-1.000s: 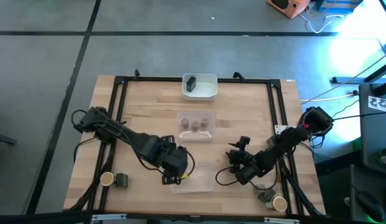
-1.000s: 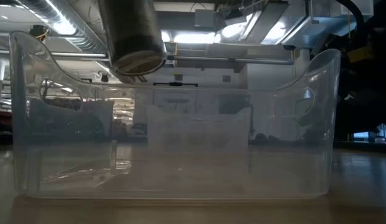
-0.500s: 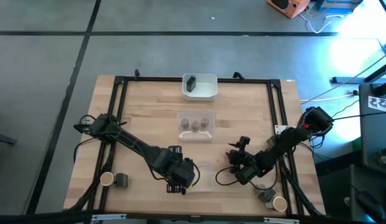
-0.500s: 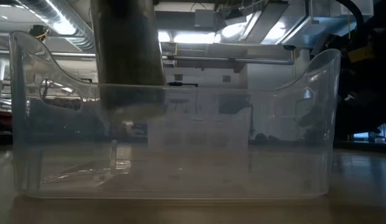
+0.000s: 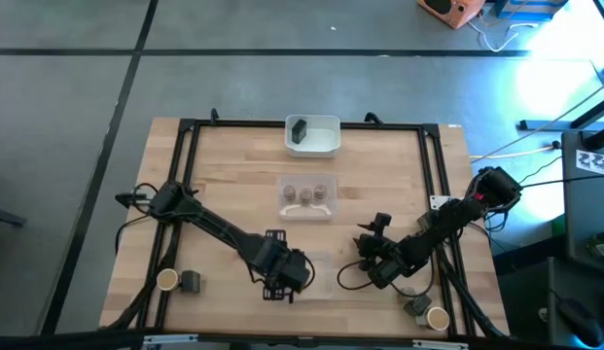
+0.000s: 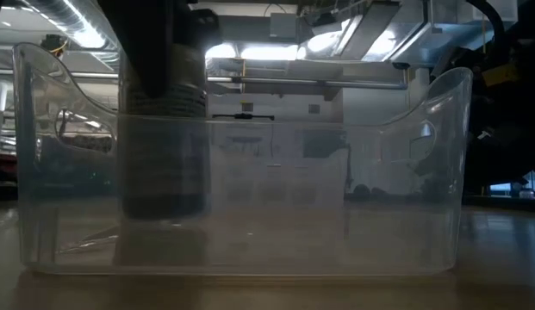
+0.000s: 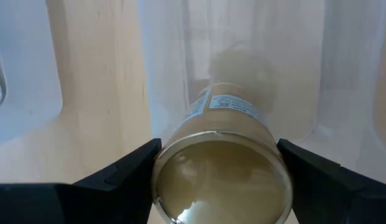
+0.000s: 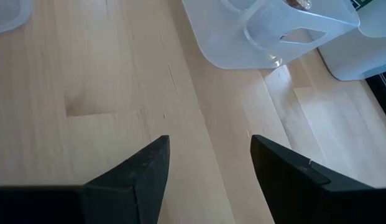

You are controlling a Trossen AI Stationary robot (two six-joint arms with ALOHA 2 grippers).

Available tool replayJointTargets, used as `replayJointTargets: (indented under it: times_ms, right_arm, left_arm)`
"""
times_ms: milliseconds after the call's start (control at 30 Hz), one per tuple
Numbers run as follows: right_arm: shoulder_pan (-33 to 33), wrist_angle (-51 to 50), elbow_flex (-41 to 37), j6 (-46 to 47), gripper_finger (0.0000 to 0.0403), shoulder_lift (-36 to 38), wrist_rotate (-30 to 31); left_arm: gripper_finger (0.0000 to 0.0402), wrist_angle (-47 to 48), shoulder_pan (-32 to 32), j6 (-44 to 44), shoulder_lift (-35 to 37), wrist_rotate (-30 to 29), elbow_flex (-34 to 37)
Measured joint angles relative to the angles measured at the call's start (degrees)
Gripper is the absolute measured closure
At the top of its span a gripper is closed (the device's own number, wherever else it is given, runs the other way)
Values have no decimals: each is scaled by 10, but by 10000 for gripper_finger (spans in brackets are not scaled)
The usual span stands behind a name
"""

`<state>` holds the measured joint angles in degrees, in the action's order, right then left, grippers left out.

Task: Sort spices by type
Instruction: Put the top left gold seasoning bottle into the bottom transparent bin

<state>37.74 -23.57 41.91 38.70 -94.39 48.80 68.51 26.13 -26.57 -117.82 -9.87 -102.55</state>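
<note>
- Your left gripper (image 5: pixel 287 277) hangs over the left end of the clear tray (image 5: pixel 321 289) at the counter's near edge; in the left wrist view its two fingers (image 7: pixel 118 171) press the sides of a tan-topped round spice jar (image 7: pixel 220 165), so it is clenched on that jar; the jar carries a pale printed label.
- In the low view the same jar (image 6: pixel 164 146) stands upright inside the clear tray (image 6: pixel 422 172), close to one end wall, its base at or just above the tray floor; you cannot tell from these views whether it touches the floor.
- Your right gripper (image 5: pixel 372 255) waits low over bare counter (image 5: pixel 233 175) to the right of the clear tray; the right wrist view shows its fingers (image 8: pixel 137 171) parted with nothing between them, only wood grain below.
- A small clear tray (image 5: pixel 306 197) at the counter's centre holds three grey-brown round jars (image 5: pixel 305 193) side by side in a row.
- A white tray (image 5: pixel 326 139) at the far edge holds one dark blocky container (image 5: pixel 299 130).
- Near the left front corner a tan-topped jar (image 5: pixel 166 280) sits just beside a dark grey container (image 5: pixel 191 282); near the right front corner another tan-topped jar (image 5: pixel 437 318) sits just beside a grey container (image 5: pixel 416 308).
</note>
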Motion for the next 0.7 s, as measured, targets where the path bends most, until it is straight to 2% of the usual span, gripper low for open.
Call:
replayJointTargets:
  times_ms: [200, 700]
  right_arm:
    - [0, 1, 0, 0, 178, 0, 0]
    - [0, 1, 0, 0, 178, 0, 0]
  left_arm:
    - [121, -25, -1, 28, 0, -1, 0]
    - [121, -31, -4, 23, 0, -1, 0]
